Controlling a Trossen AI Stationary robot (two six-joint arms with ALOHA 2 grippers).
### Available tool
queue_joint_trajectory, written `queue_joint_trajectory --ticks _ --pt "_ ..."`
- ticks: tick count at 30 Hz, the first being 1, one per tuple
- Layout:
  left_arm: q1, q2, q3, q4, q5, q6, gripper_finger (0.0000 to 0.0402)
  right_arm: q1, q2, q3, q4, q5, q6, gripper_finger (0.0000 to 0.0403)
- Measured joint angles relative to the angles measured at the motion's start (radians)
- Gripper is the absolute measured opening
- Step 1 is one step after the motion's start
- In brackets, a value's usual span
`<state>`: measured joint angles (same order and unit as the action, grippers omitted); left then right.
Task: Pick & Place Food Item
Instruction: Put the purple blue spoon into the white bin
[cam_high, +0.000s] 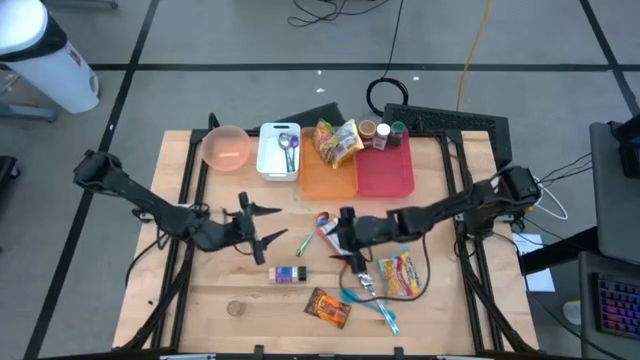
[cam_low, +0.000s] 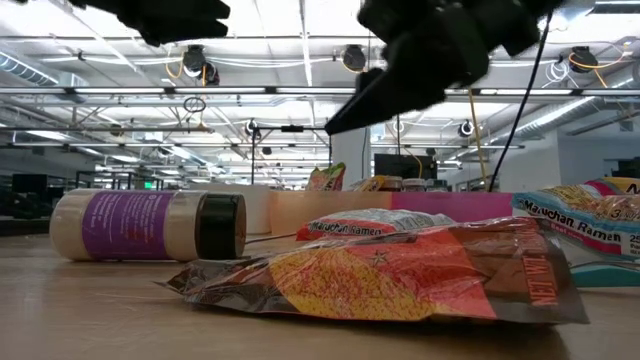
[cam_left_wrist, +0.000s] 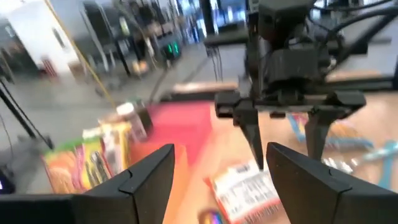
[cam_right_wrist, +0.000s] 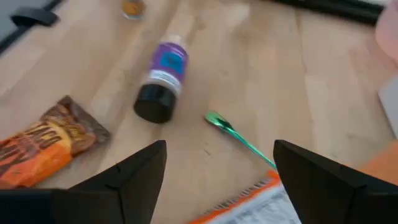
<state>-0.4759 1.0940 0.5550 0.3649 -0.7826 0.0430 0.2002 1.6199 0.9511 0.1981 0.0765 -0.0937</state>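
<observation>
A small red-and-white ramen packet (cam_high: 324, 227) lies flat mid-table; it also shows in the left wrist view (cam_left_wrist: 244, 190) and at the lower edge of the right wrist view (cam_right_wrist: 249, 202). My right gripper (cam_high: 343, 230) hangs open above it, fingers slanting left and down (cam_left_wrist: 286, 146), clear of the table (cam_low: 400, 70). My left gripper (cam_high: 268, 225) is open and empty, level, just left of the packet (cam_left_wrist: 221, 180). A green spoon (cam_right_wrist: 239, 140) lies between the packet and a purple bottle (cam_high: 288, 274).
An orange-brown snack bag (cam_high: 328, 307), a larger ramen packet (cam_high: 398, 275) and a blue utensil (cam_high: 378, 308) lie near the front. At the back stand a pink bowl (cam_high: 227, 147), a white container (cam_high: 279, 152), an orange tray (cam_high: 328, 175), a red tray (cam_high: 385, 168) and spice jars (cam_high: 383, 133).
</observation>
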Motion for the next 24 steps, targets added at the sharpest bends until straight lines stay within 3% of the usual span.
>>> queue_joint_trajectory --ticks 5,10,20,24 --pt "-0.003 0.055 0.136 -0.342 0.001 -0.238 0.0256 0.035 0.000 -0.182 0.317 0.000 0.001 0.0284" --pt "0.020 0.148 0.233 -0.506 0.053 -0.363 0.0245 0.039 -0.005 -0.276 0.501 0.002 -0.010 0.0283" --pt "0.162 0.401 0.389 -0.665 0.235 -0.540 0.0228 0.038 -0.008 -0.299 0.524 0.010 -0.048 0.0283" --pt "0.215 0.467 0.405 -0.676 0.301 -0.590 0.0228 0.040 -0.008 -0.299 0.523 0.136 -0.051 0.0283"
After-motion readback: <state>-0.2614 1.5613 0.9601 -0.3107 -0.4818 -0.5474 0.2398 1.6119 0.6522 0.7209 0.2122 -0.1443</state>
